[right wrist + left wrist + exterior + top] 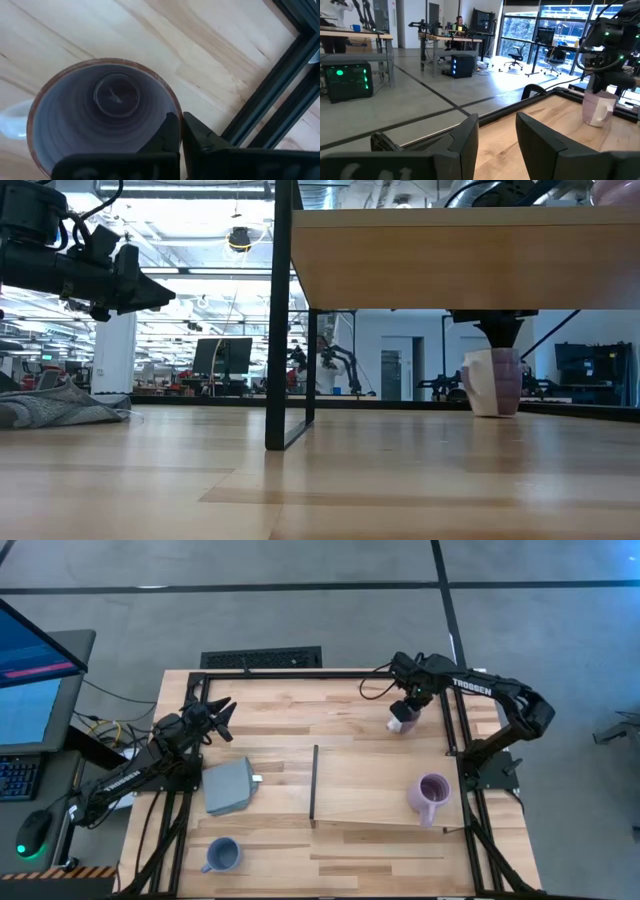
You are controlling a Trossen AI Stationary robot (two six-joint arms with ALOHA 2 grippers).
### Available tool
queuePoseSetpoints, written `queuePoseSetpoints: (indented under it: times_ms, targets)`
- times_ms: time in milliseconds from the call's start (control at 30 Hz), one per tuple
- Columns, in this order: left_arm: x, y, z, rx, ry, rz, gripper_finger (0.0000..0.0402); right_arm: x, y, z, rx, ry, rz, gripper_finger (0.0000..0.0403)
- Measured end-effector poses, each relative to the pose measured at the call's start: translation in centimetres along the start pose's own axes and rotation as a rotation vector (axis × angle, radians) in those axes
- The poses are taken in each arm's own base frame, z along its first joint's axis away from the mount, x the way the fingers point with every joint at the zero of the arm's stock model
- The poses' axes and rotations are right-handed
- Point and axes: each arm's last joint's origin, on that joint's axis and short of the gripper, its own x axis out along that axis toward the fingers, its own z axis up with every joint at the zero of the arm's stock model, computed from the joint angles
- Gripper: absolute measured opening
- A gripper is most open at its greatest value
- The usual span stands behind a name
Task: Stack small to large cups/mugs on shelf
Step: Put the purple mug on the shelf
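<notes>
- three mugs in play, all placed here relative to the shelf (375, 785), the light-wood panel with a black strip (314, 783) along its left short edge.
- big lavender mug (431, 796) stands upright on the shelf, at its right end, handle pointing to the near edge.
- blue-grey mug (221, 856) sits upright on the tabletop (270, 850), off the shelf's near-left corner, well apart from it.
- third mug, pale lavender (404, 718), is on the tabletop just past the shelf's far edge, toward its right end; low view shows it standing upright on the wood (492, 381).
- right gripper (410, 706) is right over that mug, fingers pinched together on its rim; wrist view looks straight down into the cup (100, 120), one finger (167, 132) inside the wall, the other outside.
- left gripper (222, 715) hangs in the air beyond the shelf's far-left corner, fingers (465, 142) apart, nothing between them.
- folded grey cloth (228, 787) lies on the tabletop just left of the shelf's strip edge.
</notes>
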Motion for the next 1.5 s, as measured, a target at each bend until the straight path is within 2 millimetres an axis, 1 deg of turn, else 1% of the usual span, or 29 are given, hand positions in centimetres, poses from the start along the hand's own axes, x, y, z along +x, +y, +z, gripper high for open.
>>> queuePoseSetpoints:
  times_ms: [233, 400, 567, 667, 733, 933, 1067, 1200, 1300, 1400, 1500]
  targets:
    - [0.0, 0.0, 0.0, 0.0, 0.0, 0.0, 0.0121, 0.0, 0.0, 0.0, 0.0, 0.0, -0.002, 0.0025]
    - [0.0, 0.0, 0.0, 0.0, 0.0, 0.0, 0.0121, 0.0, 0.1, 0.0, -0.006, 0.0, -0.002, 0.0008]
    - [0.0, 0.0, 0.0, 0.0, 0.0, 0.0, 0.0121, 0.0, 0.1, 0.0, -0.015, 0.002, -0.003, 0.0006]
    - [0.0, 0.0, 0.0, 0.0, 0.0, 0.0, 0.0121, -0.3, 0.1, 0.0, -0.035, 0.012, 0.001, 0.0005]
    - [0.0, 0.0, 0.0, 0.0, 0.0, 0.0, 0.0121, -1.0, 0.2, 0.2, -0.044, 0.009, -0.004, 0.0004]
    - [0.0, 0.0, 0.0, 0.0, 0.0, 0.0, 0.0121, -3.8, 0.4, 0.8, -0.082, -0.036, 0.003, 0.0003]
    - [0.0, 0.0, 0.0, 0.0, 0.0, 0.0, 0.0121, -6.3, 0.6, 1.1, -0.113, -0.06, 0.009, 0.0001]
    - [0.0, 0.0, 0.0, 0.0, 0.0, 0.0, 0.0121, -9.3, 0.8, 1.0, -0.175, -0.099, 0.015, 0.0001]
    - [0.0, 0.0, 0.0, 0.001, 0.0, 0.0, 0.0121, -11.9, 1.0, 0.9, -0.221, -0.153, 0.027, 0.0001]
    - [0.0, 0.0, 0.0, 0.008, 0.0, 0.0, 0.0121, -14.7, 1.0, 0.5, -0.266, -0.199, 0.07, 0.0001]
    - [0.0, 0.0, 0.0, 0.01, 0.0, 0.0, 0.0121, -17.4, 1.1, -0.4, -0.311, -0.239, 0.131, 0.0001]
